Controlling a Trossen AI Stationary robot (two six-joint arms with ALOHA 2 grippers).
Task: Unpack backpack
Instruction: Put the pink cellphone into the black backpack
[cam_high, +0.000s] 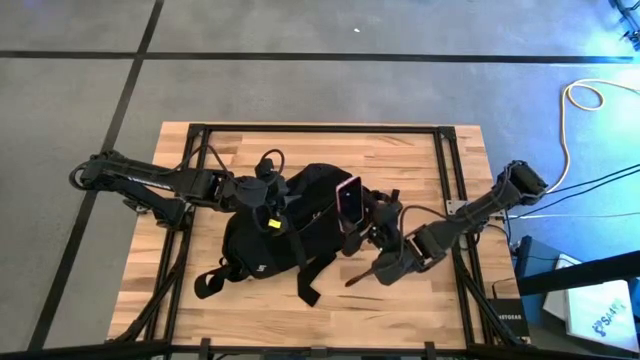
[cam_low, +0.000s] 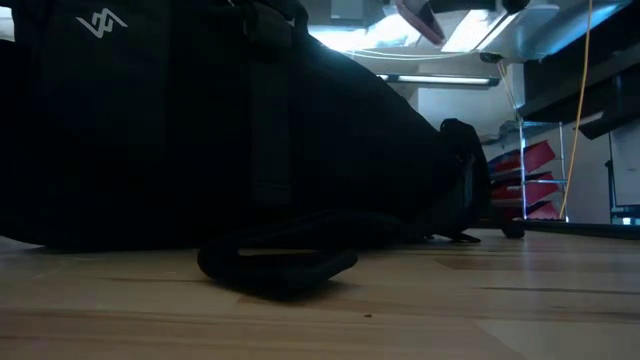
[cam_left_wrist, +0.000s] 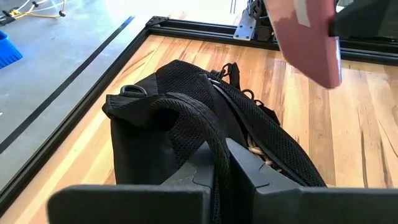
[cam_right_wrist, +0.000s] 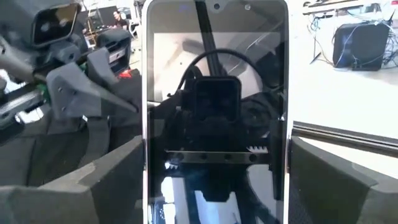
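The black backpack (cam_high: 265, 255) lies on its side in the middle of the wooden table; it fills the left of the low view (cam_low: 200, 130). My left gripper (cam_high: 268, 212) is over its far end, shut on a mesh strap. A phone (cam_high: 348, 198) in a pink case is held above the backpack's right side by my right gripper (cam_high: 364, 216). Its pink back shows in the left wrist view (cam_left_wrist: 308, 37), and its dark screen faces the right wrist camera (cam_right_wrist: 214, 93). My left gripper pinches the backpack's mesh shoulder strap (cam_left_wrist: 214, 140) between its two fingers, slanting down from the table's left side. The strap arches up from the bag to the fingers, and the bag's body stays on the table. My right gripper pinches the phone by its two long edges (cam_right_wrist: 147, 168), one finger (cam_right_wrist: 112, 180) on each side, across its width. The fingers come nearly level from the table's right. The phone is lifted clear of the backpack, standing up on end.
Black frame rails (cam_high: 450, 170) run around the tabletop. A loose strap loop (cam_low: 280, 262) lies on the wood in front of the backpack. Bare wood shows at the near right (cam_high: 420, 310) and along the far edge (cam_high: 330, 145).
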